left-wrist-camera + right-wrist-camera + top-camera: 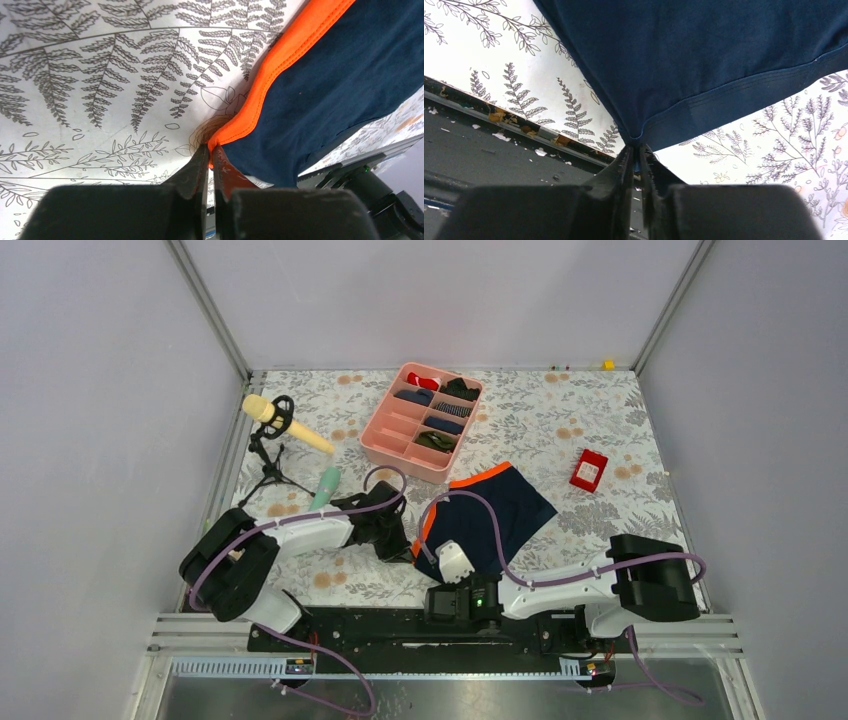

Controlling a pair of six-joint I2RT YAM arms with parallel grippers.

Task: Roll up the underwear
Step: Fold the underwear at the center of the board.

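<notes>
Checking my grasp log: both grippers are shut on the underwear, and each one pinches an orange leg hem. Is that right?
Not quite. Both are shut on the underwear, but only the left gripper pinches an orange leg hem. The right wrist view shows the right gripper pinching a plain navy hem corner, with no orange there.

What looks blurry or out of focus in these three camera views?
Left wrist: the left gripper blurs to a dark mass near the lens, while the underwear shows sharp stitching. Right wrist: the right gripper blurs likewise. Top external: even light, no glare.
</notes>
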